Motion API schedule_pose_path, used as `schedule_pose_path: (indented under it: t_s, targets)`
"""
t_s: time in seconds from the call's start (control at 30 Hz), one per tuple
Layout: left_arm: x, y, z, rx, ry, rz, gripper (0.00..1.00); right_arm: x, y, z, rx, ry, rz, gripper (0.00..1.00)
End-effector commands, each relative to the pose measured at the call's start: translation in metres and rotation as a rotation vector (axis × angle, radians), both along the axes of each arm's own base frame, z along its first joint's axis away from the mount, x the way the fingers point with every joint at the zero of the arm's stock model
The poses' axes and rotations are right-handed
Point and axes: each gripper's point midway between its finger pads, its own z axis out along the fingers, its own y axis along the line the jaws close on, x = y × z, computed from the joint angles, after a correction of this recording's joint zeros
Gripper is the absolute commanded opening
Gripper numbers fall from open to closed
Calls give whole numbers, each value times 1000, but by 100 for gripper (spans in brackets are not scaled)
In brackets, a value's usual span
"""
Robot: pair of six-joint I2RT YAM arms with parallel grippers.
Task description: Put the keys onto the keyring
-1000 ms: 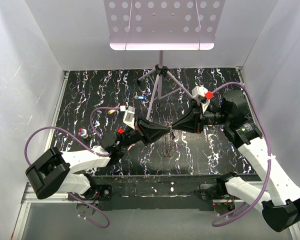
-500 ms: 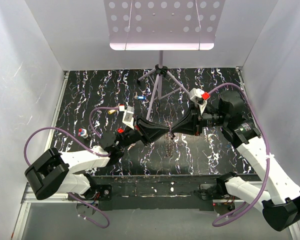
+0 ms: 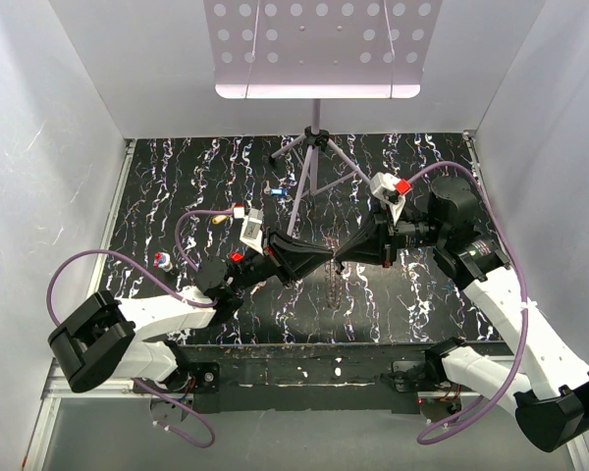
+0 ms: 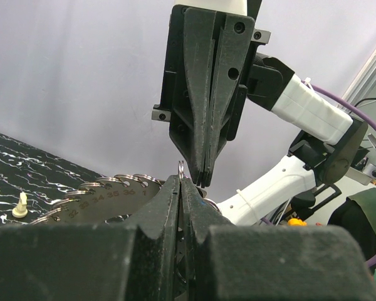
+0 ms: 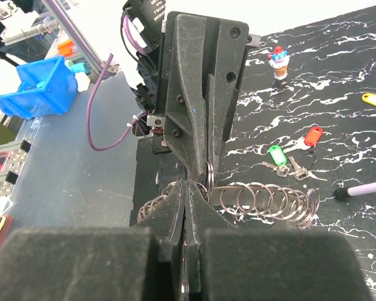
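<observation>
At the centre of the top view, the left gripper (image 3: 324, 257) and right gripper (image 3: 342, 261) are meeting tip to tip, both clamped tight. The left one is pinching a small split ring (image 4: 182, 167). The toothed keyring (image 4: 106, 199) is showing just beside its fingers, lower left in the left wrist view. Farther off, a green-headed key (image 5: 276, 153) and a red-headed key (image 5: 312, 135) are lying on the marbled table (image 5: 338, 56).
</observation>
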Motion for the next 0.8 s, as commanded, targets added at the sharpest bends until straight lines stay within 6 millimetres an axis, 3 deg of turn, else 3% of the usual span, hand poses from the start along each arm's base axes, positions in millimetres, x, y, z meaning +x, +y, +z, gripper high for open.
schedule_pose_path:
  t_s: [0.0, 0.23, 0.33, 0.43, 0.7, 0.77]
  targets:
    - [-20, 26, 68, -218, -176, 4, 0, -7, 2, 6, 27, -18, 54, 1]
    - [-21, 26, 68, -222, -175, 1, 0, -7, 2, 3, 21, -8, 48, 13]
    - [-20, 26, 69, -222, -177, 1, 0, -6, 3, 3, 20, -1, 46, 12]
    - [-21, 27, 69, -223, -178, -1, 0, -5, 3, 2, 20, 2, 47, 1]
    - [-22, 28, 65, -214, -176, 4, 0, -21, -1, 10, 43, -61, 143, 1]
    - [-22, 30, 64, -202, -182, 17, 0, -24, -5, 15, 48, -132, 146, 17]
